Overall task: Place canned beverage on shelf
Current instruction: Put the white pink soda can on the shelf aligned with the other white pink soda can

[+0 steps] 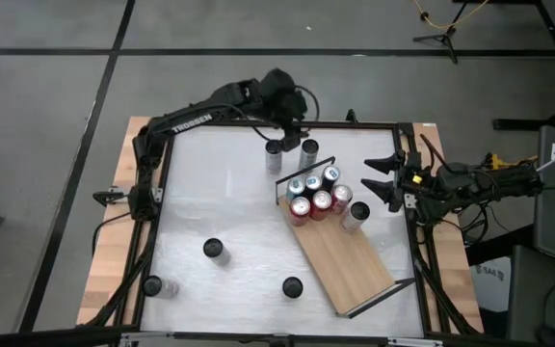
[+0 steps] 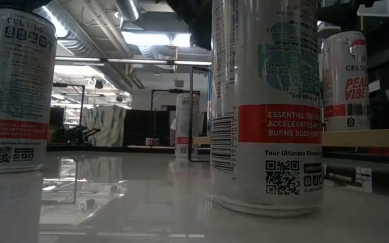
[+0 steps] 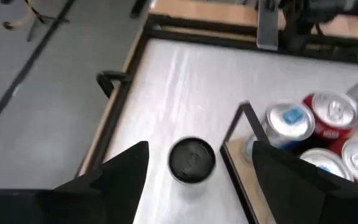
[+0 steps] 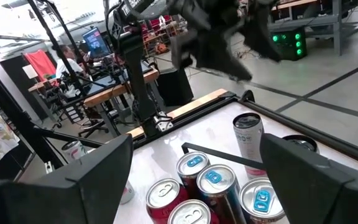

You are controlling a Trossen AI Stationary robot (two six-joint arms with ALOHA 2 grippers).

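Your left gripper [image 3: 197,186] hangs above and behind a black-topped can [image 3: 192,162], jaws partly open and empty. The can stands upright on the bench [image 1: 220,193], just outside the shelf's [image 1: 350,260] black end rail, so come forward and down. Your right gripper [image 1: 385,180] waits open and empty at the bench's edge, farther off.

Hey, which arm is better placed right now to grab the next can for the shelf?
Left, probably. The left gripper hangs open above and behind a black-topped can standing on the table beside the shelf rail. The right gripper is open too, but sits at the table's edge with no can between its fingers.
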